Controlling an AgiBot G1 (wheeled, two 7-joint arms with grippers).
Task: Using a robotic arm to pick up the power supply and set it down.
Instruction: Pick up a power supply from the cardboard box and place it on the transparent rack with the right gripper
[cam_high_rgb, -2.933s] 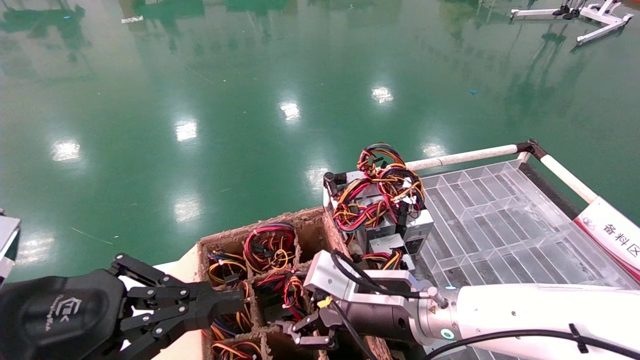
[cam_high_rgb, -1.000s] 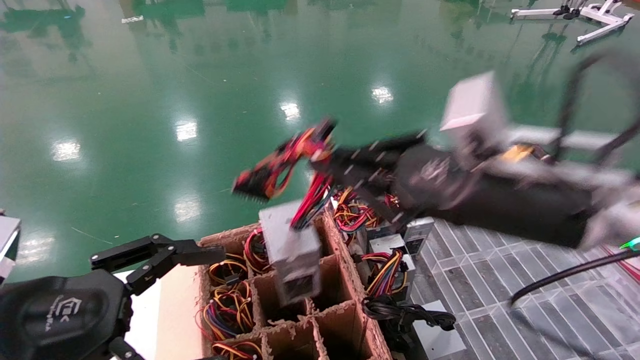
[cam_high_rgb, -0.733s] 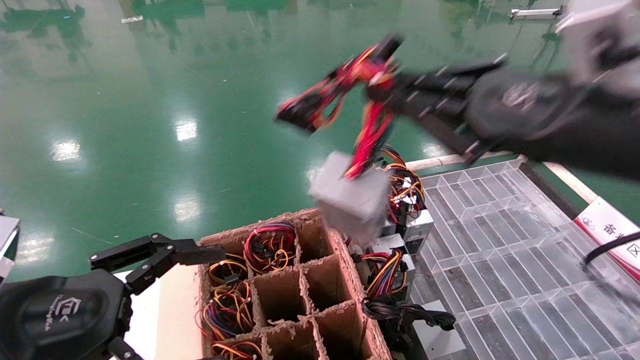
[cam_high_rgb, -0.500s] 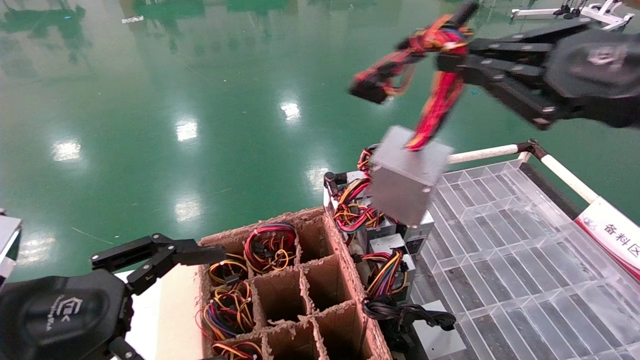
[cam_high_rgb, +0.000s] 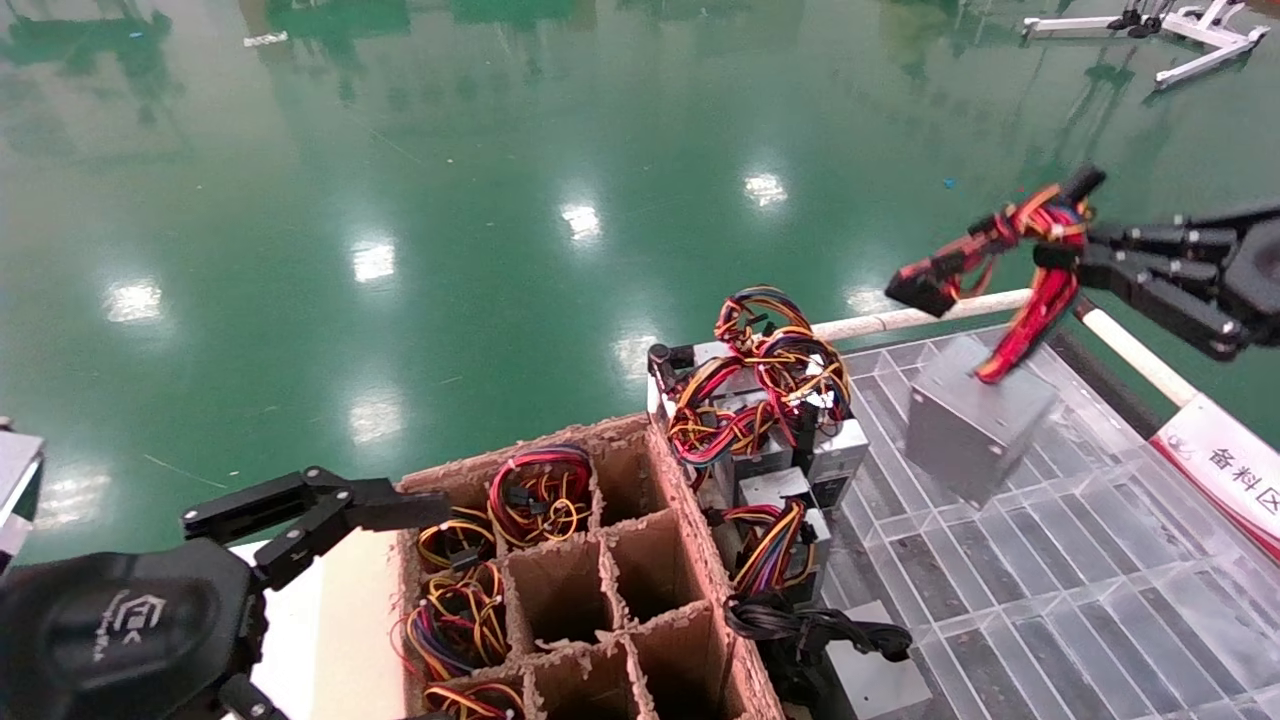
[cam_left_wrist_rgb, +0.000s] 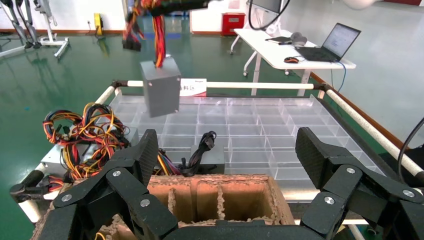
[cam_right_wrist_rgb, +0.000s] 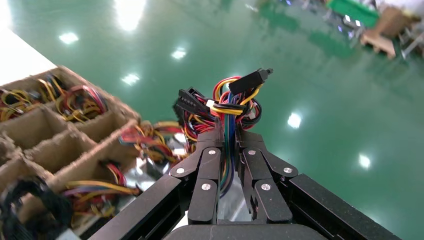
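Observation:
The power supply (cam_high_rgb: 975, 425), a silver-grey box, hangs tilted by its red wire bundle (cam_high_rgb: 1020, 310) just above the clear grid tray (cam_high_rgb: 1080, 560). My right gripper (cam_high_rgb: 1085, 255) is shut on those wires near their black plugs. In the right wrist view the wires (cam_right_wrist_rgb: 225, 102) run up between the closed fingers of the right gripper (cam_right_wrist_rgb: 227, 135). The left wrist view shows the box (cam_left_wrist_rgb: 161, 92) dangling over the tray's far side. My left gripper (cam_high_rgb: 420, 610) stays open low at the left, over the cardboard box.
A cardboard divider box (cam_high_rgb: 640, 500) holds several wire bundles and has empty cells. Other silver boxes with coloured wires (cam_high_rgb: 760, 400) stand at the tray's left edge, one with a black cable (cam_high_rgb: 810, 635). A white rail (cam_high_rgb: 920, 315) and a red-white sign (cam_high_rgb: 1220, 470) border the tray.
The right gripper lifted the power supply by its wires out of a cardboard cell, swung it up and right, then lowered it over the clear tray. The left gripper opened early on.

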